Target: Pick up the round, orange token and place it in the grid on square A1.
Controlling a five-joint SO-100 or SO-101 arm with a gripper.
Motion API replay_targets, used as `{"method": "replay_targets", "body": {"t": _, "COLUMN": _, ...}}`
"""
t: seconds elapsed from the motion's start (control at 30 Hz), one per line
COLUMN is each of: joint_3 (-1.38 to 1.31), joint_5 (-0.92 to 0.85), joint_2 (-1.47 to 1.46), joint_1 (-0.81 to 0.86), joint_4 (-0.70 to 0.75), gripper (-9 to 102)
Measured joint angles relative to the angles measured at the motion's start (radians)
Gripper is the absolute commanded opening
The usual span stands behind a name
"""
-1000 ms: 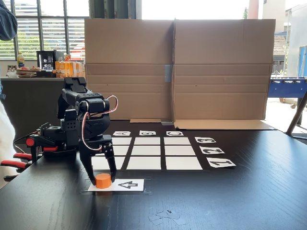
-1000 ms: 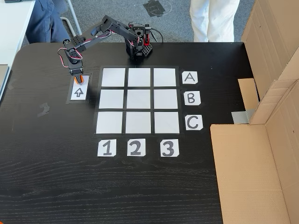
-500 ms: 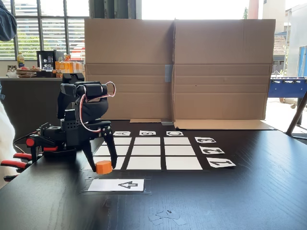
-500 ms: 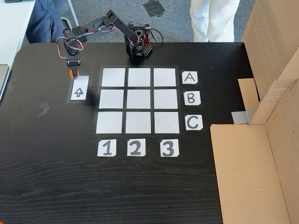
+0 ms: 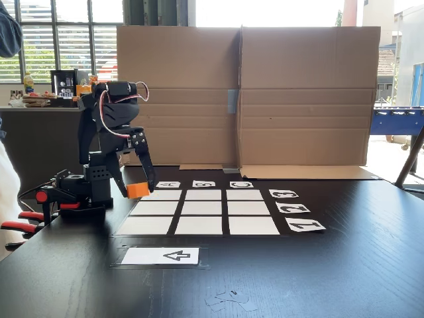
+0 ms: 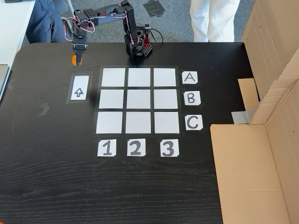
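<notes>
My gripper (image 5: 136, 185) is shut on the round, orange token (image 5: 138, 190) and holds it in the air, well above the table. In a fixed view from above, the gripper (image 6: 77, 59) and the token (image 6: 74, 59) hang beyond the far end of the white arrow card (image 6: 78, 88), to the left of the grid (image 6: 138, 100). Square A1 (image 6: 113, 77) is the grid's top-left cell there and lies bare. In the low fixed view, square A1 (image 5: 147, 225) is the near-left cell of the grid (image 5: 202, 212), below and in front of the held token.
The arm's base (image 5: 73, 195) stands left of the grid. A tall cardboard wall (image 5: 245, 99) closes the far side. Letter cards (image 6: 190, 99) and number cards (image 6: 135, 147) edge the grid. Paper scraps (image 5: 228, 299) lie near the front. A person's legs (image 6: 212, 18) stand past the table.
The gripper, shut on the token, lifted it off the arrow card, then rose higher and drew back toward the arm's base. The arrow card now lies bare.
</notes>
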Motion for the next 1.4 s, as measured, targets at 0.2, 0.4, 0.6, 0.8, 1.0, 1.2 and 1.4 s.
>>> {"method": "replay_targets", "body": {"t": 0.2, "joint_3": 0.126, "joint_5": 0.0, "joint_2": 0.149, "joint_1": -0.009, "joint_4": 0.0, "gripper": 10}}
{"method": "replay_targets", "body": {"t": 0.4, "joint_3": 0.287, "joint_5": 0.0, "joint_2": 0.342, "joint_1": -0.046, "joint_4": 0.0, "gripper": 10}}
{"method": "replay_targets", "body": {"t": 0.6, "joint_3": 0.453, "joint_5": 0.0, "joint_2": 0.503, "joint_1": -0.074, "joint_4": 0.0, "gripper": 10}}
{"method": "replay_targets", "body": {"t": 0.8, "joint_3": 0.624, "joint_5": 0.0, "joint_2": 0.641, "joint_1": -0.101, "joint_4": 0.0, "gripper": 10}}
{"method": "replay_targets", "body": {"t": 1.0, "joint_3": 0.762, "joint_5": 0.0, "joint_2": 0.764, "joint_1": -0.114, "joint_4": -0.002, "gripper": 10}}
{"method": "replay_targets", "body": {"t": 1.2, "joint_3": 0.913, "joint_5": 0.0, "joint_2": 0.933, "joint_1": -0.147, "joint_4": -0.002, "gripper": 11}}
{"method": "replay_targets", "body": {"t": 1.4, "joint_3": 1.019, "joint_5": -0.003, "joint_2": 0.966, "joint_1": -0.179, "joint_4": -0.002, "gripper": 11}}
